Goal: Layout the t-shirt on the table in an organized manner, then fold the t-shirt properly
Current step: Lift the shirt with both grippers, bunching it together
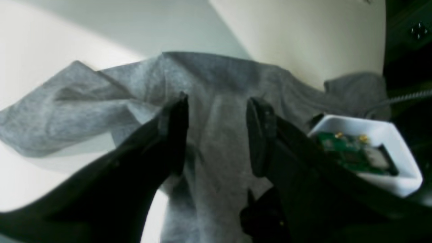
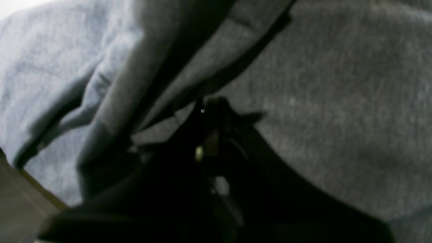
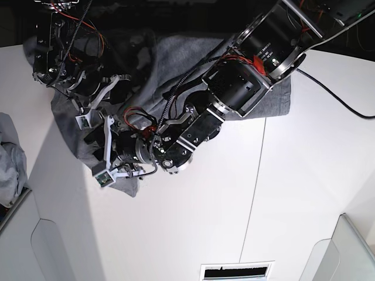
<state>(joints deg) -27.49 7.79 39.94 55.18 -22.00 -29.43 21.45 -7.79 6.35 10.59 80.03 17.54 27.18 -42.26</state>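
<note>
The left claw [image 1: 216,135] is partly open, its two black fingers [image 1: 175,135] straddling a ridge of the shirt [image 1: 216,77] without biting it. The right claw [image 2: 207,108] is pinched tight on a fold of the shirt, with cloth draping over and round its tips.

Outward from both, the shirt is lying rumpled and bunched on the table [image 3: 293,193], toward the far edge in the base view, largely under the two arms. One flat part is showing past the left arm, and a crumpled corner is sitting beside the left wrist camera. A paler bundle [image 3: 9,158] is lying apart at that view's left edge.

The step in hand is probably still spreading. To do it well, the left claw should be closing on a single layer near a hem or shoulder, not a thick ridge. Then both arms should be drawing apart, low and even, so the cloth is flattening rather than dragging into new creases.
</note>
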